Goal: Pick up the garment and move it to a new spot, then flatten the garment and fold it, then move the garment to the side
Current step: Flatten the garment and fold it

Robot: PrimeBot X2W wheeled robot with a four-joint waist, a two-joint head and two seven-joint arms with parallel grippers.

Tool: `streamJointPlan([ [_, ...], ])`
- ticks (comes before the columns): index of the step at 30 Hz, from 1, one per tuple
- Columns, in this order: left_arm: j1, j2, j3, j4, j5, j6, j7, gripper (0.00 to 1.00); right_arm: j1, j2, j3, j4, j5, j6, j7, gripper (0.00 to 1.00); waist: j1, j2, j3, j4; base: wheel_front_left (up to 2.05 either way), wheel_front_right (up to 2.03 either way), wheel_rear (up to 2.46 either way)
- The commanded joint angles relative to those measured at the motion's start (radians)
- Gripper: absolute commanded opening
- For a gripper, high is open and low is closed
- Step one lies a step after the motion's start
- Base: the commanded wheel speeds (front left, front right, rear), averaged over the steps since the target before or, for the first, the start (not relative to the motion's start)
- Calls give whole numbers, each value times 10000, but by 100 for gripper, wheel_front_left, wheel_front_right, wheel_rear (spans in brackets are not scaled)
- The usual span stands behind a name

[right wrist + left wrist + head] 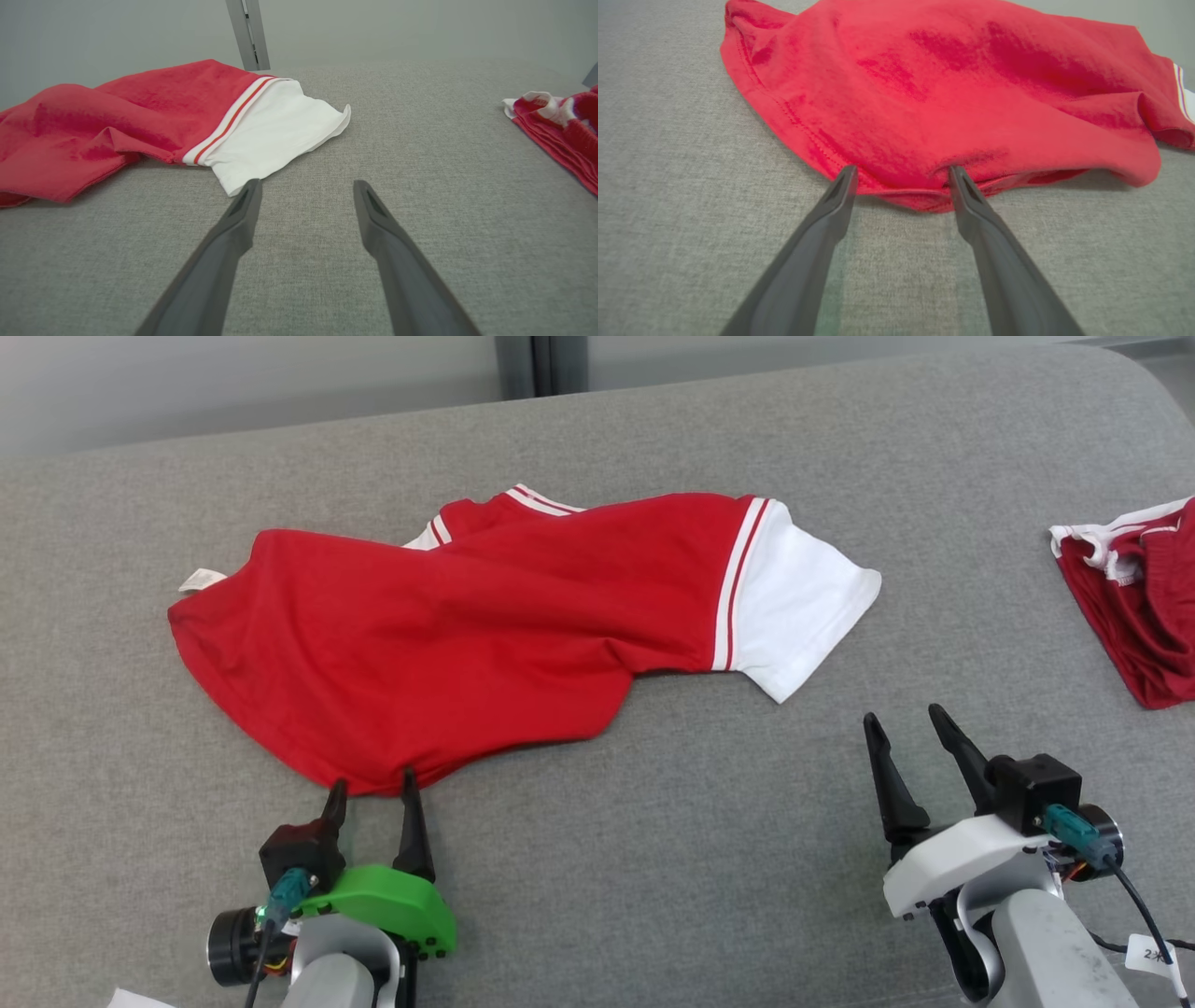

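Your left gripper (372, 780) is spread wide and empty at the red T-shirt's (448, 635) hem. Slide under both layers before pinching. The right gripper (906, 715) is likewise spread and empty.

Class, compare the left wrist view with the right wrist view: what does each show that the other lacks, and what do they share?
Left wrist view, not the right: the left gripper, jaws open at the red T-shirt's stitched hem. Right wrist view, not the left: the right gripper, jaws open, a second red-and-white garment and a grey post. Both: the T-shirt and the grey fabric surface.
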Motion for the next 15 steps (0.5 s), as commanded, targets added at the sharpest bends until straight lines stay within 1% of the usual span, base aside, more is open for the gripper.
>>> streamJointPlan([
  [1, 189, 51, 35, -8, -55, 12, -3, 100, 125, -37, -3, 25, -34, -12, -20, 100, 0, 0, -34, 20, 0, 0, 0],
  [10, 330, 50, -170, 233, -352, -2, -3, 100, 180, -37, 29, 83, -51, -12, -18, 100, 0, 0, -118, 132, 0, 0, 0],
  [13, 165, 50, -203, 185, -465, -92, -4, 100, 182, -37, 23, 62, -70, -12, -18, 100, 0, 0, -96, 164, 0, 0, 0],
  [15, 52, 50, -228, 70, -558, -257, -3, 100, 169, -37, 29, 45, -98, -12, -18, 100, 0, 0, -69, 172, 0, 0, 0],
])
